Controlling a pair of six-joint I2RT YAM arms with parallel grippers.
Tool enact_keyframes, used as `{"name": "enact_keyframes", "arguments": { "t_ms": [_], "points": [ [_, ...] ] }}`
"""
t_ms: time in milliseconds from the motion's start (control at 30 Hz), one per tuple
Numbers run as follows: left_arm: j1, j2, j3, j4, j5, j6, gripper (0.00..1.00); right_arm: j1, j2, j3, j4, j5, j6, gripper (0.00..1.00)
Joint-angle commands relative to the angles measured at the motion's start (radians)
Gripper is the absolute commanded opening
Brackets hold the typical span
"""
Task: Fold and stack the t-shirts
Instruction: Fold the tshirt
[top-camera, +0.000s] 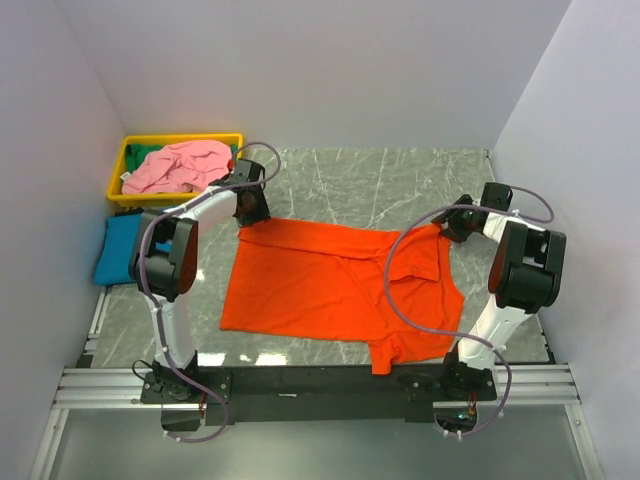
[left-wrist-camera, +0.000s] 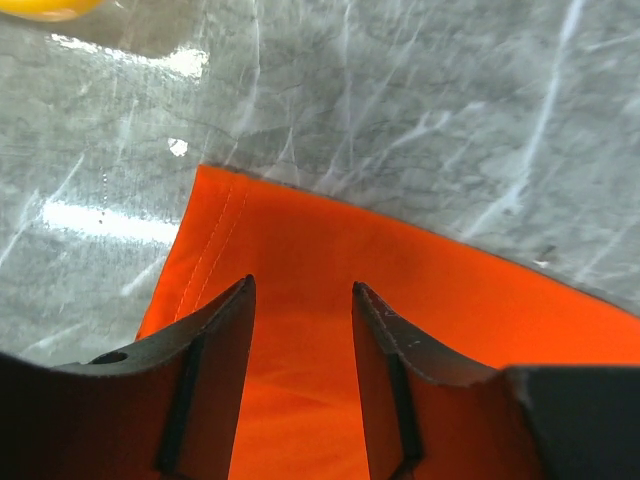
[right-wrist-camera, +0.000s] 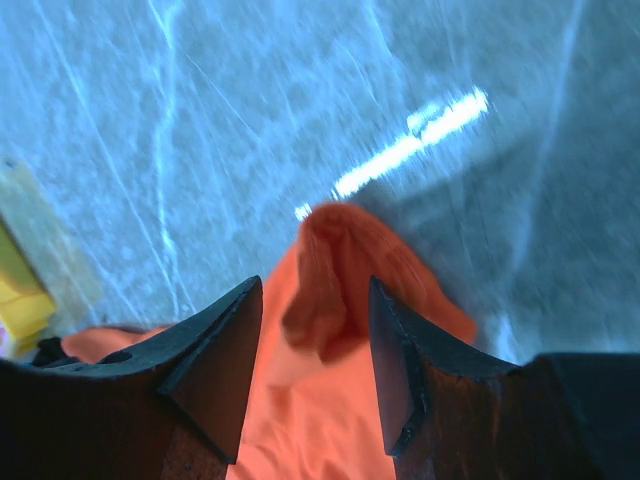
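The bright orange t-shirt (top-camera: 330, 285) lies spread flat in the middle of the marble table. My left gripper (top-camera: 252, 212) is at its far left corner. In the left wrist view this gripper (left-wrist-camera: 302, 290) is open, with the orange hem corner (left-wrist-camera: 230, 230) under and between the fingers. My right gripper (top-camera: 452, 228) is at the far right corner. In the right wrist view it (right-wrist-camera: 315, 285) is open, and a bunched orange fold (right-wrist-camera: 340, 270) stands between the fingers, ungripped. The pale pink t-shirt (top-camera: 175, 165) lies crumpled in the tray. The teal blue t-shirt (top-camera: 118, 245) lies folded at the left wall.
The yellow plastic tray (top-camera: 125, 160) stands at the far left corner, with a bit of green cloth (top-camera: 150, 152) under the pink shirt. White walls close in the table on three sides. A purple cable loops over the orange shirt's right side (top-camera: 395, 290).
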Motion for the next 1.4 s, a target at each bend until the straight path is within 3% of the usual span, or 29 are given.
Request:
{"name": "enact_keyframes", "arguments": {
  "t_ms": [0, 300, 400, 433, 533, 800, 967, 1067, 1200, 1367],
  "points": [
    [0.002, 0.020, 0.047, 0.042, 0.022, 0.033, 0.49, -0.013, 0.024, 0.058, 0.103, -0.067, 0.044, 0.54],
    [0.009, 0.073, 0.039, 0.034, 0.006, 0.024, 0.45, -0.017, 0.093, 0.087, 0.077, -0.047, 0.062, 0.46],
    [0.018, 0.081, 0.032, 0.040, 0.002, 0.010, 0.43, -0.028, 0.107, 0.086, 0.074, -0.035, 0.074, 0.29],
    [0.019, 0.083, 0.030, 0.037, 0.000, 0.002, 0.42, -0.033, 0.113, 0.083, 0.073, -0.028, 0.076, 0.16],
    [0.027, 0.089, 0.028, 0.023, -0.021, -0.011, 0.40, -0.057, 0.100, 0.067, 0.080, 0.004, 0.085, 0.00],
    [0.047, 0.126, 0.050, -0.014, -0.014, -0.060, 0.37, -0.102, 0.093, 0.069, 0.106, 0.039, 0.071, 0.00],
    [0.048, 0.133, 0.071, 0.003, -0.007, -0.061, 0.41, -0.103, 0.128, 0.124, 0.077, 0.035, 0.027, 0.04],
    [0.048, 0.133, 0.085, 0.011, 0.003, -0.053, 0.49, -0.100, 0.110, 0.126, 0.064, 0.033, -0.002, 0.13],
    [0.039, 0.083, 0.071, 0.032, 0.013, -0.039, 0.60, -0.087, -0.005, 0.093, 0.010, 0.108, -0.048, 0.32],
    [0.013, 0.015, 0.065, 0.043, -0.007, -0.024, 0.70, -0.044, -0.169, -0.002, -0.050, 0.270, -0.078, 0.43]
  ]
}}
